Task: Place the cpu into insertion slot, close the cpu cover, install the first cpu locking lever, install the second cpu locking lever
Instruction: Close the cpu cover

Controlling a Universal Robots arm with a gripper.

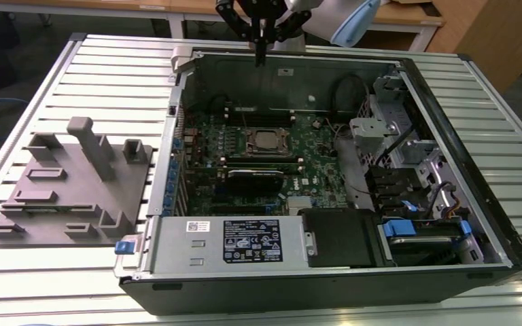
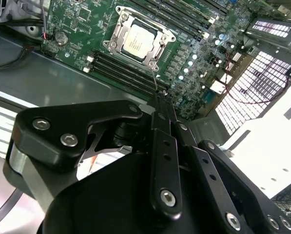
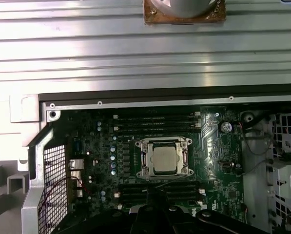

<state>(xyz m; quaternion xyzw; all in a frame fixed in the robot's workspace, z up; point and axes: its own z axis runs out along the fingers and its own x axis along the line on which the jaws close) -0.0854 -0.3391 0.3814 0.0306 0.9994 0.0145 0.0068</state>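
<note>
The cpu (image 1: 266,140) lies flat in the insertion slot (image 1: 251,148) in the middle of the green board, its silver top showing in both wrist views (image 2: 139,40) (image 3: 164,159). The cpu cover (image 2: 117,32) (image 3: 146,161) is down around the chip as a silvery frame. A thin wire lever (image 2: 153,74) runs out from one corner of the socket. My gripper (image 1: 259,58) hangs above the socket area, well clear of the board, its black fingers pressed together with nothing between them. The fingertips (image 2: 158,96) (image 3: 152,194) point towards the socket.
The open computer case (image 1: 179,81) lies on a slatted metal table (image 1: 107,75). A grey moulded fixture (image 1: 71,183) sits at the exterior view's left. Inside are a power supply (image 1: 234,241), a black fan block (image 1: 338,238), a drive cage (image 1: 397,136) and black memory slots (image 3: 155,122).
</note>
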